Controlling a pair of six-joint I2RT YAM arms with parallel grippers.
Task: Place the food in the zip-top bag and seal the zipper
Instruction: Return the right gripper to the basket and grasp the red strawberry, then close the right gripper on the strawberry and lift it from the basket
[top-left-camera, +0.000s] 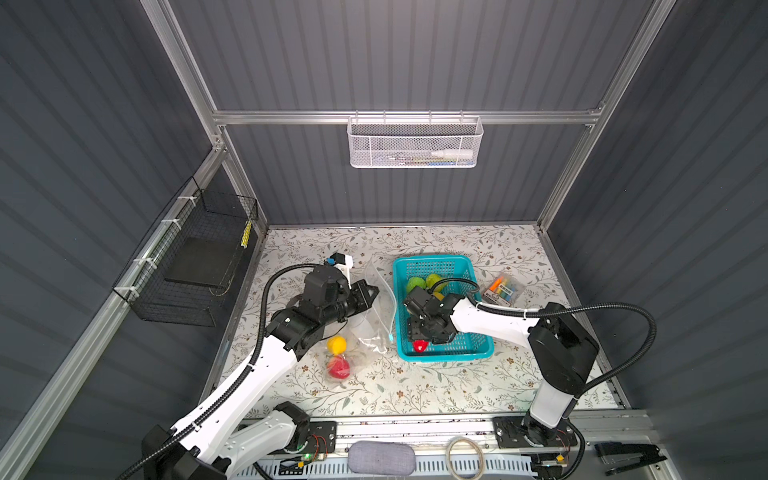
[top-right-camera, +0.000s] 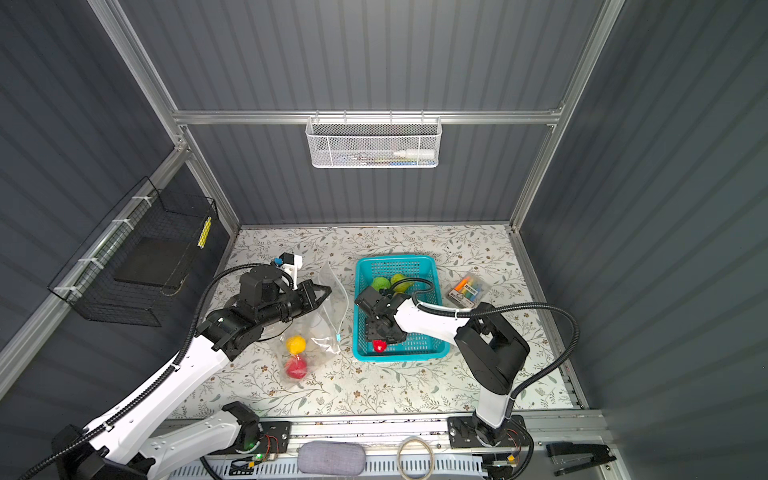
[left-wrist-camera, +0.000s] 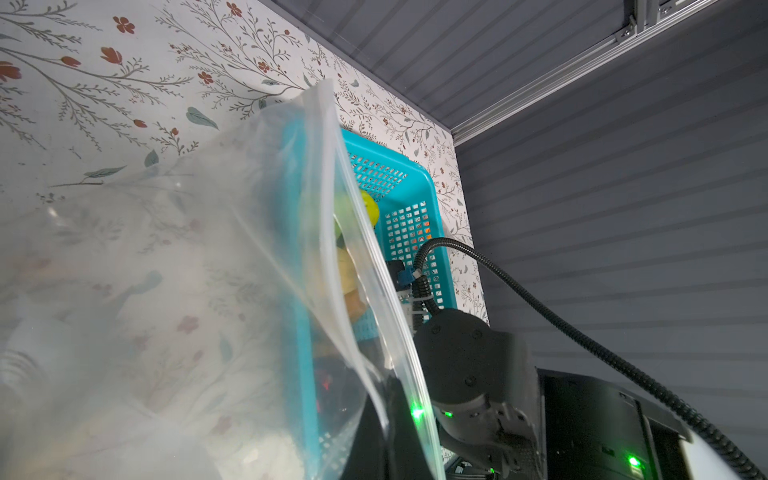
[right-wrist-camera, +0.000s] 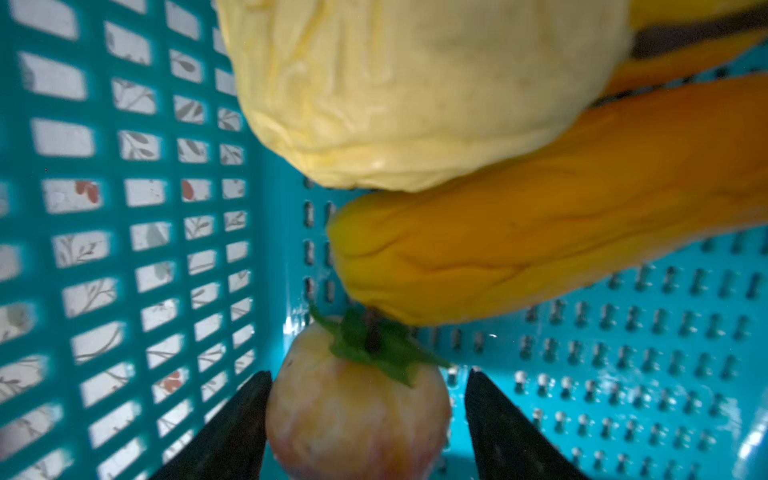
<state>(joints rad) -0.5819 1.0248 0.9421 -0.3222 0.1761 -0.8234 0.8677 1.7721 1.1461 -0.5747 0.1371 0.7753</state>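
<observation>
The right hand (right-wrist-camera: 368, 376), jaws wide, straddles the pinkish fruit (right-wrist-camera: 353, 424) in the basket (top-left-camera: 432, 261); at its nine o'clock, the left hand (top-left-camera: 374, 291) pinches the zip-top bag (top-left-camera: 372, 332).

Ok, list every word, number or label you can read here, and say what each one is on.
Nothing here is legible.
Label on the packet beside the teal basket: too small to read.
Marks on the yellow tag on the black wire basket: too small to read.
White patch on the bag: no print can be made out.
</observation>
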